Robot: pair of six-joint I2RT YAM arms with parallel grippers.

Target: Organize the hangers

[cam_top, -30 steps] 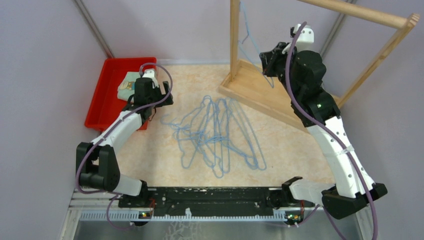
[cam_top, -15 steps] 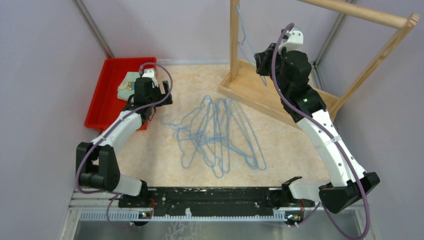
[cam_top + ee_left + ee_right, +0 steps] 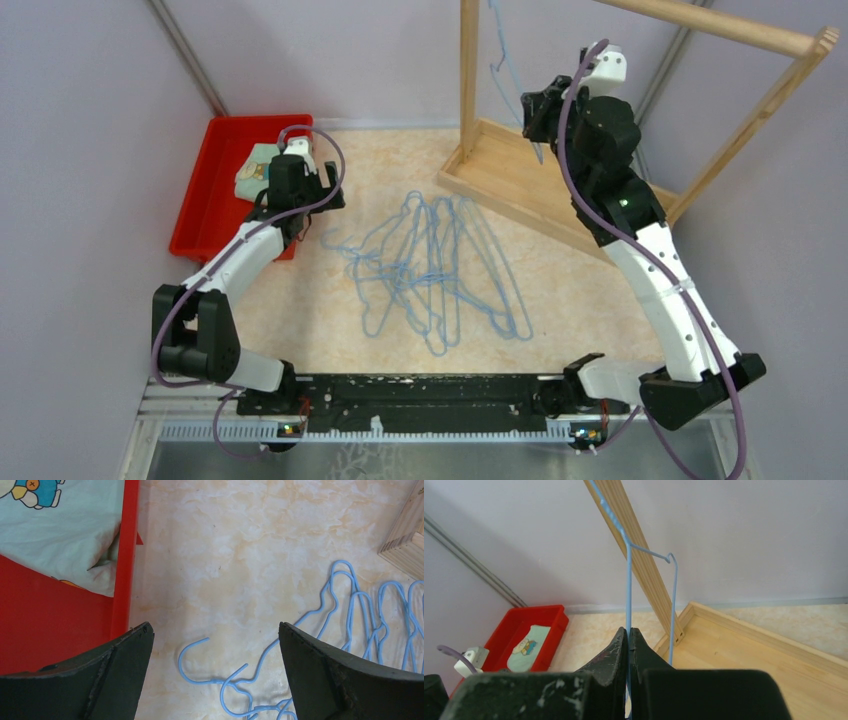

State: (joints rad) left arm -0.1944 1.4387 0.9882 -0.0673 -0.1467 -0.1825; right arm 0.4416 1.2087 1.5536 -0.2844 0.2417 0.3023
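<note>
Several light-blue wire hangers [image 3: 440, 270] lie tangled on the beige table top; two hooks of the pile [image 3: 220, 675] show between my left fingers. My left gripper [image 3: 322, 203] is open and empty, hovering at the pile's left edge beside the red tray. My right gripper [image 3: 532, 108] is raised by the wooden rack and shut on one light-blue hanger [image 3: 628, 585], held upright clear of the rack's post [image 3: 639, 560]. That hanger [image 3: 505, 60] reaches up past the top of the top view.
A red tray [image 3: 215, 185] with a printed cloth [image 3: 55, 525] sits at the back left. A wooden rack with a base [image 3: 520, 185] and a top rail [image 3: 720, 25] stands at the back right. Purple walls close in all round.
My right arm swung left then back right, carrying the hanger with it. The left arm and the pile have not moved.
</note>
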